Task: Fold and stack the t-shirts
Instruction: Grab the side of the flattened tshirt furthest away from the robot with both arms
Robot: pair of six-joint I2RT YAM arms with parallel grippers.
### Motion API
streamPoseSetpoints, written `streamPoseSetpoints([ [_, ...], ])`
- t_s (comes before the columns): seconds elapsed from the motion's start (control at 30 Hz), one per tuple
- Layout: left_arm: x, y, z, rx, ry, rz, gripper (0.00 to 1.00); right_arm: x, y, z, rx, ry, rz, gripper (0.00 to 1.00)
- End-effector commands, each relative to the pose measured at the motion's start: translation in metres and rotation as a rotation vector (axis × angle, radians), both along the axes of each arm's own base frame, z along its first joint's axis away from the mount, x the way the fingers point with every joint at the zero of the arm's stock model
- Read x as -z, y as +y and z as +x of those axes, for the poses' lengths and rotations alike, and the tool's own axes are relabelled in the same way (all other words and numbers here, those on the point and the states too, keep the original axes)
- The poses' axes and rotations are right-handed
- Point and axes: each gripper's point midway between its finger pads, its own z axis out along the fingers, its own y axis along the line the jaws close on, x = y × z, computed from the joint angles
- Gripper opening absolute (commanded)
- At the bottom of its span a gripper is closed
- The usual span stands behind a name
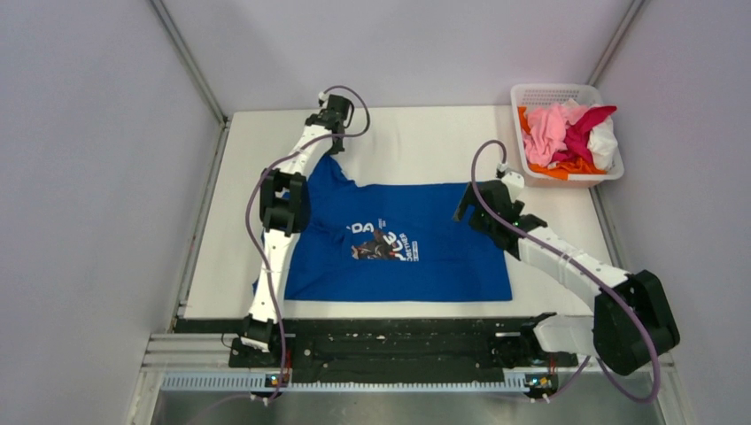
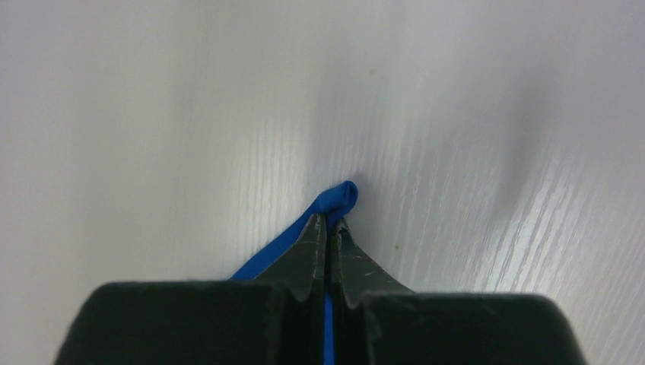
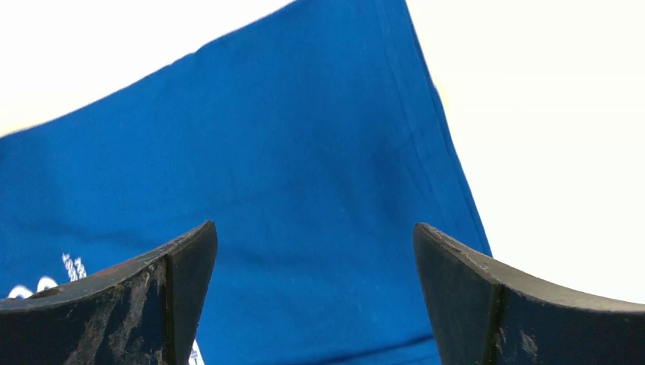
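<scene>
Left gripper [image 2: 327,222] clamps a corner tip of the soft, limp blue t-shirt [image 1: 460,257], while the right gripper [image 3: 315,226] hangs wide above its opposite edge, likely the next hold.

overhead, close wrists; shared blue shirt [image 1: 443,261]

You have one shirt [image 1: 425,257] spread on the table [image 1: 416,142], toward its front. The basket [image 1: 531,93] sits at the far right corner, more shirts [image 1: 567,133] heaped inside. The left gripper [image 2: 329,222] is at the shirt's far left corner, the right gripper [image 3: 316,228] over its right edge.
</scene>
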Motion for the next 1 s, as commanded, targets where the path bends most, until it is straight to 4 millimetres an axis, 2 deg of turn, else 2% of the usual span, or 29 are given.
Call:
streamPoseSetpoints([
  [0.0,-0.076,0.002,-0.02,-0.049,-0.094,-0.039,0.0,-0.023,-0.015,0.05,0.051,-0.029,-0.146,0.97],
  [0.1,-0.083,0.001,-0.038,-0.053,-0.082,-0.019,0.0,-0.016,-0.033,0.078,0.097,0.01,-0.236,0.95],
  [0.3,-0.096,-0.002,-0.067,-0.065,-0.064,0.003,0.0,0.011,-0.048,0.131,0.082,0.125,-0.302,0.86],
  [0.33,-0.099,-0.001,-0.072,-0.079,-0.06,0.009,0.0,0.019,-0.049,0.139,0.081,0.141,-0.321,0.84],
  [0.5,-0.111,0.0,-0.1,-0.125,-0.036,0.03,0.0,0.032,-0.059,0.166,0.093,0.174,-0.364,0.82],
  [0.7,-0.109,0.002,-0.126,-0.145,-0.007,0.041,0.0,0.05,-0.062,0.171,0.093,0.231,-0.384,0.76],
  [0.97,-0.121,-0.002,-0.141,-0.142,-0.023,0.011,0.0,0.068,-0.063,0.156,0.086,0.278,-0.378,0.67],
])
